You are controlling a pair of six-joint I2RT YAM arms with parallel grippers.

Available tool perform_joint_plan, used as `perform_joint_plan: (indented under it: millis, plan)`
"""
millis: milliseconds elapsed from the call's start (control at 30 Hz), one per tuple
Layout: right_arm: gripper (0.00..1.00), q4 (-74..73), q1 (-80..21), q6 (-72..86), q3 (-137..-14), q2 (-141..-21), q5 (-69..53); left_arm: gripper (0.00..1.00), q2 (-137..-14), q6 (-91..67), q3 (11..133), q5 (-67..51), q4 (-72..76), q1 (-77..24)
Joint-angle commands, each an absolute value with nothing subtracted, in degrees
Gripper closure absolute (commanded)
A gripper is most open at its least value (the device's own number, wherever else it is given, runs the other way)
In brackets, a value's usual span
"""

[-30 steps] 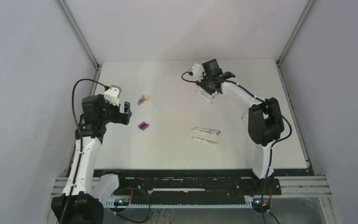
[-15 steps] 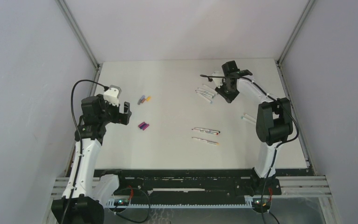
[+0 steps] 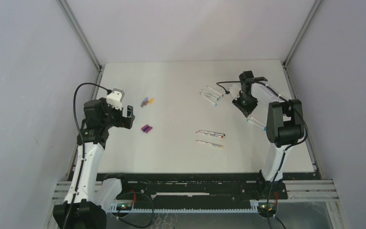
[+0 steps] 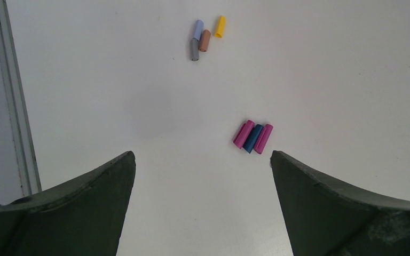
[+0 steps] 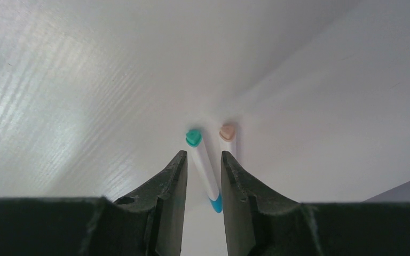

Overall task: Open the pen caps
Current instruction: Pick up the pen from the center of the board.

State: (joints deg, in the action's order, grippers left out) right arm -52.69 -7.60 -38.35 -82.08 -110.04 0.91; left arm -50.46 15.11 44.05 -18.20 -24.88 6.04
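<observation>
Three caps, two magenta and one blue (image 4: pixel 253 138), lie together just beyond my open, empty left gripper (image 4: pixel 202 154), which also shows in the top view (image 3: pixel 126 118). Several more caps, pale blue, brown, grey and yellow (image 4: pixel 205 40), lie farther off, also seen from the top (image 3: pixel 147 101). My right gripper (image 5: pixel 203 154) hangs low over two white pens at the table's right (image 3: pixel 256 121). Its jaws stand narrowly apart. The pen with a teal end (image 5: pixel 203 165) lies in the gap, and a peach-ended pen (image 5: pixel 228 136) lies beside it.
Several white pens (image 3: pixel 210 94) lie in a group at the back middle. Three more pens (image 3: pixel 210 134) lie in the table's centre, two of them side by side. Grey walls and metal rails (image 3: pixel 81 36) enclose the white table on three sides.
My right arm swung from the pen group at the back to the right and nearer, down over the two pens at the right. The left arm barely moved.
</observation>
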Motion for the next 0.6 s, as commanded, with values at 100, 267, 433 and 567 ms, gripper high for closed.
perform_joint_plan:
  millis: [100,267,433,567]
  plan:
    - [0.73,-53.52,-5.95,-39.88,-82.12,-109.97,1.97,0.00,-49.36,14.96,43.47,-18.37,-22.99,6.52]
    - [0.74,-54.45,-5.86,-40.55,-81.02,-110.84,1.11,0.00,-49.54,14.98,43.58,-18.54,-23.03,6.50]
    - [0.74,-54.41,-5.72,-40.60,-80.51,-111.63,1.23,0.00,-49.43,14.94,43.56,-18.47,-23.03,6.50]
    - [0.74,-54.35,-5.41,-40.43,-80.34,-112.66,1.10,0.00,-49.43,14.97,43.49,-18.46,-23.03,6.51]
